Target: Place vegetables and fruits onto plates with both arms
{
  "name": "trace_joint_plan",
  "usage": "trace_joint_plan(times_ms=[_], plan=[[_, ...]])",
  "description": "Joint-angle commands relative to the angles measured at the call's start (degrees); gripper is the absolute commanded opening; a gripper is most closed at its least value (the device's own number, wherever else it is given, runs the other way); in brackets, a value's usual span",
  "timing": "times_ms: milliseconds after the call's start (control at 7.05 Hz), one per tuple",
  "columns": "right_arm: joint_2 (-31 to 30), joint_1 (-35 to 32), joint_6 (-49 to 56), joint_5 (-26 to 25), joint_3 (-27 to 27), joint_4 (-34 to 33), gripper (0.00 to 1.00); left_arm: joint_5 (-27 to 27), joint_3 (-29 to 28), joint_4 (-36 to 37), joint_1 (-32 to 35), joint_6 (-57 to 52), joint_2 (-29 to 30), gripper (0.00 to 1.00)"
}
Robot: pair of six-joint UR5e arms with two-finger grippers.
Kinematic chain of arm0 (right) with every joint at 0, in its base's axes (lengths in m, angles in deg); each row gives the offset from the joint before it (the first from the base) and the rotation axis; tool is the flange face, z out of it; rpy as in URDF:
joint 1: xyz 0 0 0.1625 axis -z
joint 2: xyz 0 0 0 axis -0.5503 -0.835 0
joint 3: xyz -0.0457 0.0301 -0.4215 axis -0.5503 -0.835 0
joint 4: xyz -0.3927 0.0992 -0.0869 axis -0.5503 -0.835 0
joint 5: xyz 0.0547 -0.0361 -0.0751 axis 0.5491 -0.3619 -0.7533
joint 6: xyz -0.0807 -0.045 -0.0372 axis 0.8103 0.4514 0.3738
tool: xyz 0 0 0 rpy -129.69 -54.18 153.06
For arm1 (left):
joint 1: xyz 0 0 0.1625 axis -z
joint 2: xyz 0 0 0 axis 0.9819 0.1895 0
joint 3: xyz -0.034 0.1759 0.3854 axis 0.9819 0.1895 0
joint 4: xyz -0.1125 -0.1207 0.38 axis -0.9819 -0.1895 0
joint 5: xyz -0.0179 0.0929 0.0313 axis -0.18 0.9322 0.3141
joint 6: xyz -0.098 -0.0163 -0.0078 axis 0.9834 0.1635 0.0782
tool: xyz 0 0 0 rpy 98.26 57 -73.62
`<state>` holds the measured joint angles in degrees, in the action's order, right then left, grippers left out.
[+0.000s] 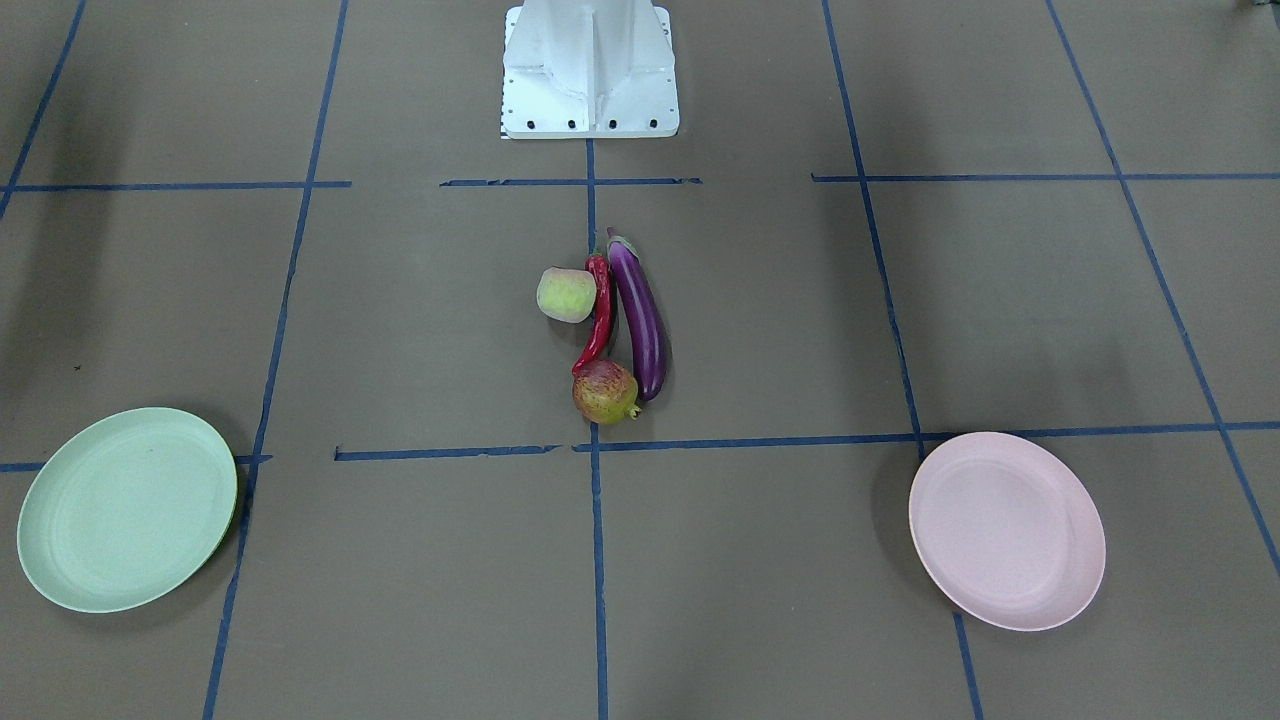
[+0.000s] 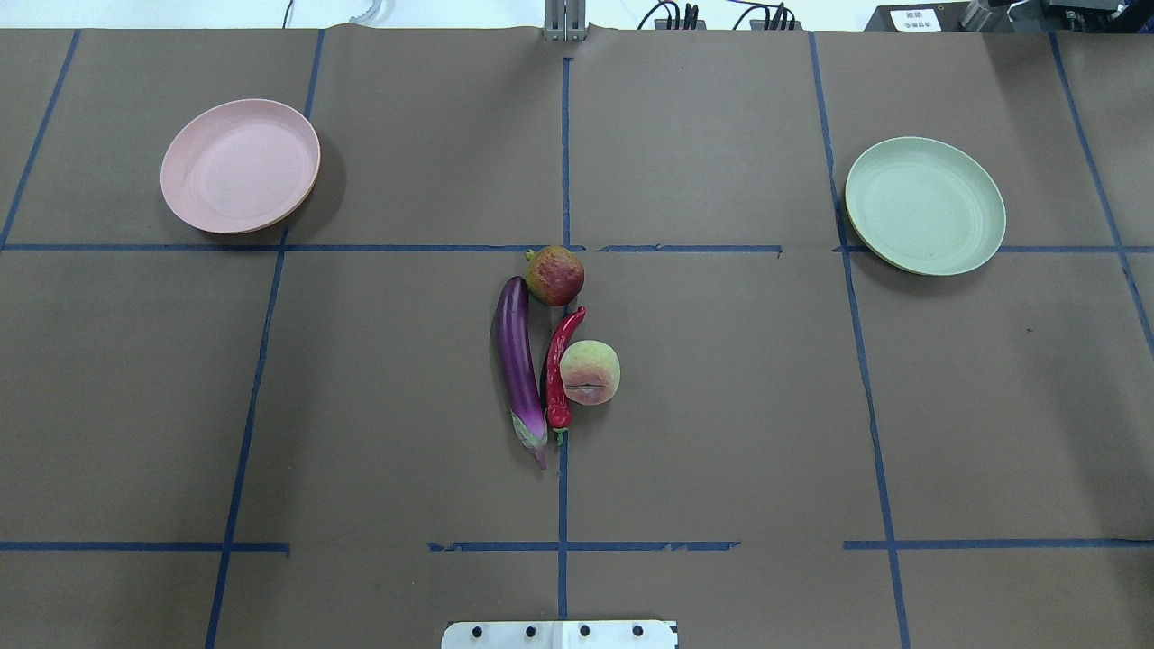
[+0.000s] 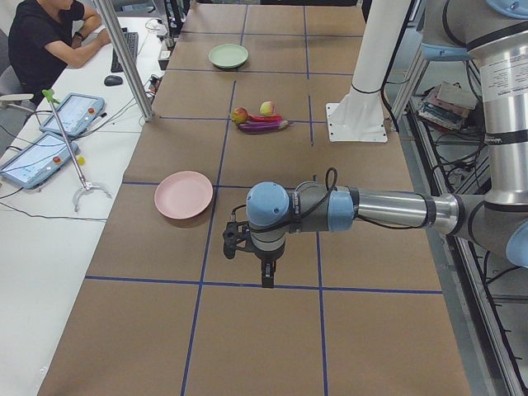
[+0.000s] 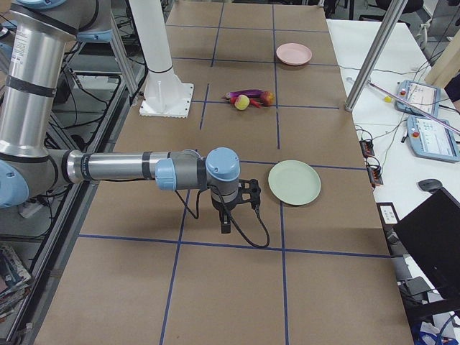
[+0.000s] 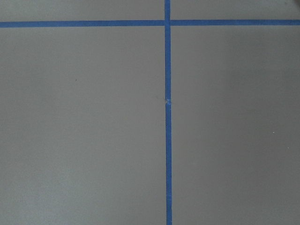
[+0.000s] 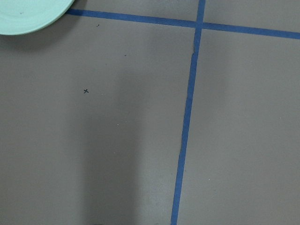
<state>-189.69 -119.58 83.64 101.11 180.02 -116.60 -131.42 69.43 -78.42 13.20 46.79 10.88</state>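
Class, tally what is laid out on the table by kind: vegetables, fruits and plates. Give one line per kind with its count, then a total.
Vegetables: 2 (eggplant, chili pepper)
Fruits: 2 (peach, pomegranate)
Plates: 2 (pink plate, green plate)
Total: 6
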Motion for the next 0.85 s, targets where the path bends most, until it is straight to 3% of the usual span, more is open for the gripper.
trace_joint_plan(times_ms=[0,426,709], plan=[[-0.06,-0.03,-0.02,0.14,-0.01,0.31,1.00,0.00,0.18,0.11,0.01,0.00,-0.10,1.00],[-0.06,0.58,0.16,0.05,-0.01,3.10,1.00,0.00,1.50,0.11,-0.08,0.09,-1.33,1.00],[0.47,5.30,-0.37,0.40,0.08,8.01,1.00,0.00,1.50,0.20,-0.08,0.09,-1.33,1.00]])
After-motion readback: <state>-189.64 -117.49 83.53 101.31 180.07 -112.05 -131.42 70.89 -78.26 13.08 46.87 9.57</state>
